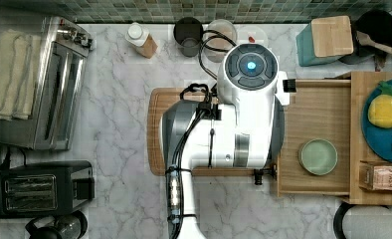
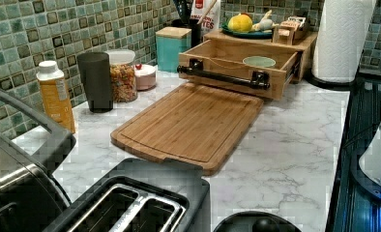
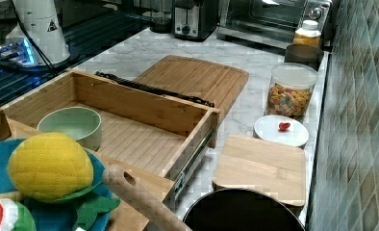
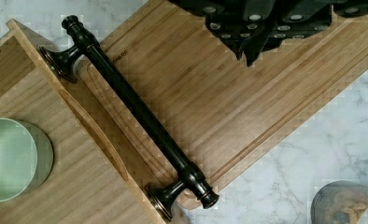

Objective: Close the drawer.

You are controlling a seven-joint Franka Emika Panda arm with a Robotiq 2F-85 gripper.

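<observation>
The light-wood drawer [image 1: 318, 109] stands pulled out of its wooden cabinet [image 1: 358, 129] over the marble counter. A green bowl [image 1: 318, 157] sits on its floor. A dark bar handle [image 4: 140, 116] runs along the drawer front [image 2: 227, 79], and the front meets the end of a bamboo cutting board [image 2: 188, 123]. In the wrist view my gripper [image 4: 250, 49] hangs above the cutting board, a short way off the handle and touching nothing. In the top view my white arm [image 1: 234, 124] covers most of the board beside the drawer front. The right view shows the drawer [image 3: 139, 139] open, with its slide rail showing.
A cereal jar [image 2: 123, 75], a dark cup [image 2: 96, 81], a juice bottle [image 2: 56, 96] and a teal canister [image 2: 171, 46] line the tiled wall. The toaster [image 1: 42, 189] and toaster oven [image 1: 40, 84] fill the top view's left. A blue plate with plush fruit [image 1: 385, 112] rests on the cabinet.
</observation>
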